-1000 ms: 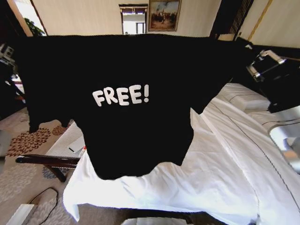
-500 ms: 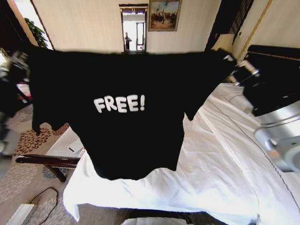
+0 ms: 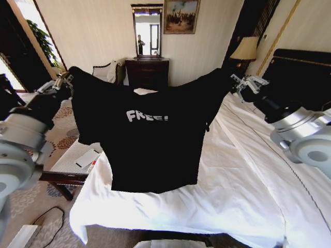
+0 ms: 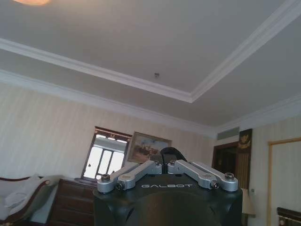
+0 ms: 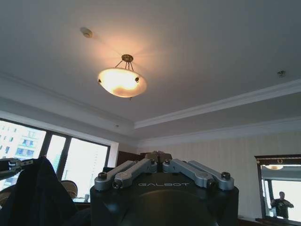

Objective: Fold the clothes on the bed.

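The clothes [image 3: 150,150], one black T-shirt with white "FREE!" lettering, hang spread in the air above the foot of the bed [image 3: 248,181]. My left gripper [image 3: 64,81] is shut on one shoulder and my right gripper [image 3: 239,82] is shut on the other. The hem dangles just over the white sheet. In the left wrist view the left gripper [image 4: 165,157] points at the ceiling with a bit of black cloth pinched at its tip. The right gripper [image 5: 159,157] also points upward, and the shirt [image 5: 37,197] hangs off to one side of it.
A dark-framed bench [image 3: 70,168] with a small flat item on it stands left of the bed. A dresser with a mirror [image 3: 147,70] and a lamp [image 3: 247,49] are at the far wall. The dark headboard [image 3: 302,72] rises at the right.
Both arms have reached forward and down, carrying the shirt away from the head camera and out over the bed. The shirt now sags in the middle, and the room behind has come into sight.
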You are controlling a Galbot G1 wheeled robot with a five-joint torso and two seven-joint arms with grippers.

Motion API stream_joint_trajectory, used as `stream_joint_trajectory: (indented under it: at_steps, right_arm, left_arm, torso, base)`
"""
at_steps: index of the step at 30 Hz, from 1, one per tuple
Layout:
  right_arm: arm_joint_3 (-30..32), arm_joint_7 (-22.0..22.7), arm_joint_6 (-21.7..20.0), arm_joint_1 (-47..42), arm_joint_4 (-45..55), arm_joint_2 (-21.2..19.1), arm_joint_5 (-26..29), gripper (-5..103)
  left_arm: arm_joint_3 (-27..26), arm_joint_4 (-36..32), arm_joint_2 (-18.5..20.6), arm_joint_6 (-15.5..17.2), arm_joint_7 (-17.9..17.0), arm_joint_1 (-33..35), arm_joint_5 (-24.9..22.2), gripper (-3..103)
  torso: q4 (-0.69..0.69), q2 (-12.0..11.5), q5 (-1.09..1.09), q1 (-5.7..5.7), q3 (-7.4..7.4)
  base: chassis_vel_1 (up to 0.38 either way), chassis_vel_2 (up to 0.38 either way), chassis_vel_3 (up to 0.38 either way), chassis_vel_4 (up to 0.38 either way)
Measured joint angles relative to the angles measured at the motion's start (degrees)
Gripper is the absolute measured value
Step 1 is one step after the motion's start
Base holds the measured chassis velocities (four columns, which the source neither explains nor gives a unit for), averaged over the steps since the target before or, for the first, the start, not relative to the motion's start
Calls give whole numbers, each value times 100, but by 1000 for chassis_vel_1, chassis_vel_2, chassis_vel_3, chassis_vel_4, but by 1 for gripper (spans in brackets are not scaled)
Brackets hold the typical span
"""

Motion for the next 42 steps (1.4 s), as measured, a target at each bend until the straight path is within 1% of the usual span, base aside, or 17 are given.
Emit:
stream_joint_trajectory:
  at_steps: [1,2,4,6,7,9,10,12,14,22,25,29,30,31,34,38,42]
  right_arm:
    - [33,-38,65,-23,61,-28,119,0]
    - [33,-38,65,-23,61,-28,119,0]
    - [82,-95,154,-59,164,-75,318,0]
    - [162,-217,264,-75,282,-169,607,0]
    - [162,-217,264,-75,282,-169,607,0]
    - [268,-321,325,-89,354,-295,728,0]
    - [268,-321,325,-89,354,-295,728,0]
    - [470,-465,338,-162,371,-466,749,0]
    - [634,-516,339,-211,345,-564,749,0]
    - [770,-690,450,-301,-14,-652,538,0]
    - [758,-777,486,-333,-203,-643,449,0]
    - [611,-931,532,-403,-623,-554,153,0]
    - [611,-931,532,-403,-623,-554,153,0]
    - [565,-947,534,-408,-696,-526,88,0]
    - [458,-962,536,-406,-842,-484,9,0]
    - [376,-1085,535,-409,-1079,-436,-41,0]
    - [343,-1151,535,-426,-1149,-401,-24,0]
  left_arm:
    - [-36,-49,64,-30,40,-72,-169,1]
    - [-36,-49,64,-30,40,-72,-169,1]
    - [-156,-118,159,-89,131,-120,-418,1]
    - [-444,-142,284,-185,287,-123,-717,1]
    - [-444,-142,284,-185,287,-123,-717,1]
    - [-790,-150,398,-282,421,-99,-1111,1]
    - [-790,-150,398,-282,421,-99,-1111,1]
    - [-1208,-151,491,-386,493,-44,-1615,1]
    - [-1441,-152,519,-422,503,46,-1816,1]
    - [-1644,-151,552,-433,452,165,-2015,1]
    - [-1520,-151,576,-424,410,173,-1988,1]
    - [-671,-147,683,-252,241,3,-1547,1]
    - [-671,-147,683,-252,241,3,-1547,1]
    - [-323,-146,747,-190,160,-146,-1423,1]
    - [113,-133,913,-90,95,-397,-1194,1]
    - [326,56,1029,-53,89,-677,-1181,1]
    - [354,111,1040,-22,120,-734,-1220,1]
  torso:
    - [-1,0,0,0,0]
    - [-1,0,0,0,0]
    - [-1,0,3,0,0]
    - [-1,0,2,0,0]
    - [-1,0,2,0,0]
    - [0,0,2,0,0]
    - [0,0,2,0,0]
    - [1,1,0,0,0]
    - [0,1,0,-1,-1]
    - [0,0,1,0,-1]
    - [0,1,1,0,-1]
    - [0,1,2,0,0]
    - [0,1,2,0,0]
    - [-1,0,2,0,0]
    - [-2,0,3,0,0]
    - [-1,0,3,0,0]
    - [0,0,1,0,0]
  base:
    - [0,0,0,0]
    - [0,0,0,0]
    - [0,0,0,0]
    - [0,0,0,0]
    - [0,0,0,0]
    - [0,0,0,0]
    - [0,0,0,0]
    - [0,0,0,0]
    - [0,0,0,0]
    - [0,0,0,0]
    - [0,0,0,0]
    - [0,0,0,0]
    - [0,0,0,0]
    - [0,0,0,0]
    - [0,0,0,0]
    - [0,0,0,0]
    - [0,0,0,0]
